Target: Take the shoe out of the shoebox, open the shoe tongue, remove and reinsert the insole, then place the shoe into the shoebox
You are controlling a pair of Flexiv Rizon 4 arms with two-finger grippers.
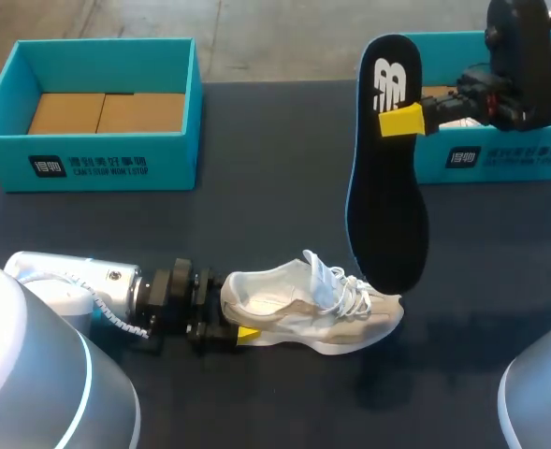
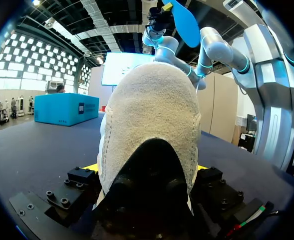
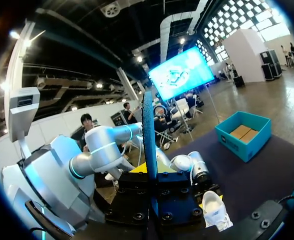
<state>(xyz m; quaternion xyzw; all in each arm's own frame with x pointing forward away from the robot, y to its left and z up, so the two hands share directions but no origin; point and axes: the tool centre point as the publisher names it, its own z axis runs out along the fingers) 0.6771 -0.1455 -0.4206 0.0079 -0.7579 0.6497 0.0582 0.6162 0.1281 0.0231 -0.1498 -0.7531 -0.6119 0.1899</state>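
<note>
While clamping the shoe by its heel on the table with the left gripper, lower the insole, pinched in the right gripper above the toe, wide end first into the opening; slide flat under the tongue, clear of the laces.

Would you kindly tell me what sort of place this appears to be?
Probably a robot test bench for shoe handling: dark table, teal shoebox, white shoe in the left gripper, black insole in the right gripper.
</note>
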